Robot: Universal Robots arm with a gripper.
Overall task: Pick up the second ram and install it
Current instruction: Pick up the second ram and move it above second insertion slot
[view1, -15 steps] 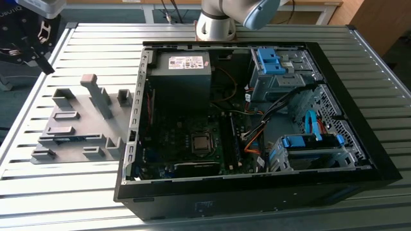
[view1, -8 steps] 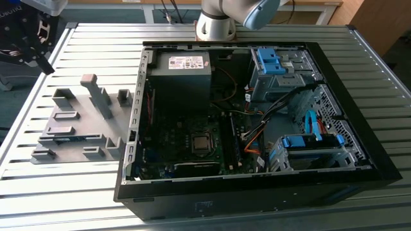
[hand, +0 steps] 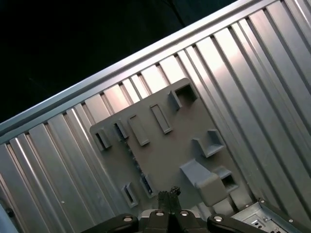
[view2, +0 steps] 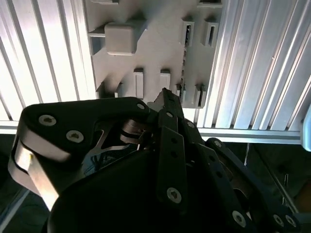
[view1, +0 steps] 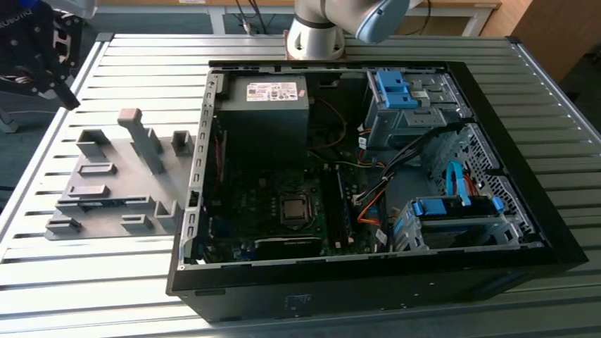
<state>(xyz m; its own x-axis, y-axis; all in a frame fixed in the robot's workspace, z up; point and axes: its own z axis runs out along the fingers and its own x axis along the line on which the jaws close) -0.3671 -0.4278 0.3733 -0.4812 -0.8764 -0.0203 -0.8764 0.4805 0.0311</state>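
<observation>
Overhead, claw (hand: pixel 168 193) hovers above fixture (hand: pixel 165 143); exterior view adds computer case (view1: pixel 376 301).

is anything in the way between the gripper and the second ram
Nothing visible is in the way. The gripper hangs above the grey fixture plate, where the second ram sits in its slot with only open air between them.

Ribbed metal table (view1: pixel 94 282), dark floor (view1: pixel 14 165), wooden cabinet (view1: pixel 554 32) behind
</observation>
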